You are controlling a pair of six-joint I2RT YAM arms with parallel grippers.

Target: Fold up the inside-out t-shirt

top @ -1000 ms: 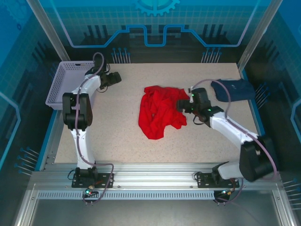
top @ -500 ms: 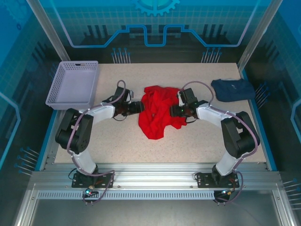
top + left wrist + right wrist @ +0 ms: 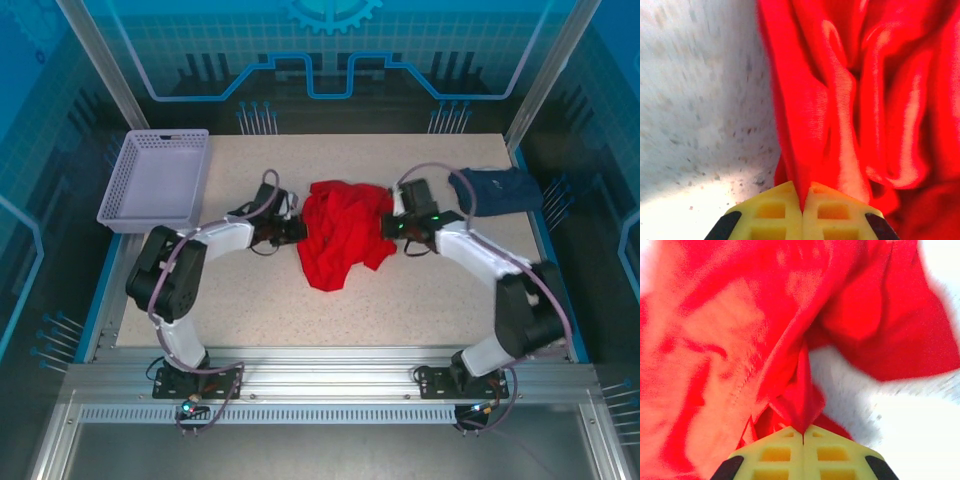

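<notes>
- We are looking at the red t-shirt (image 3: 338,235) lying crumpled in the middle of the counter (image 3: 400,310). Its long axis is running roughly from the far side toward the arms' bases, and its narrower end is pointing at the near edge.
- The left fingers (image 3: 771,212) are pressing together on a thin fold at the shirt's left edge. In the left wrist view the cloth is rising from between the yellow pads and spreading ahead and to the right.
- The right fingers (image 3: 775,454) are pinching a ridge of cloth on the shirt's far right side, with the fabric fanning out ahead of them.
- The shirt is lying between the two pairs of fingers and touching both.
- A pale basket (image 3: 160,180) is sitting at the far left and a navy garment (image 3: 495,190) at the far right, both apart from the shirt.
</notes>
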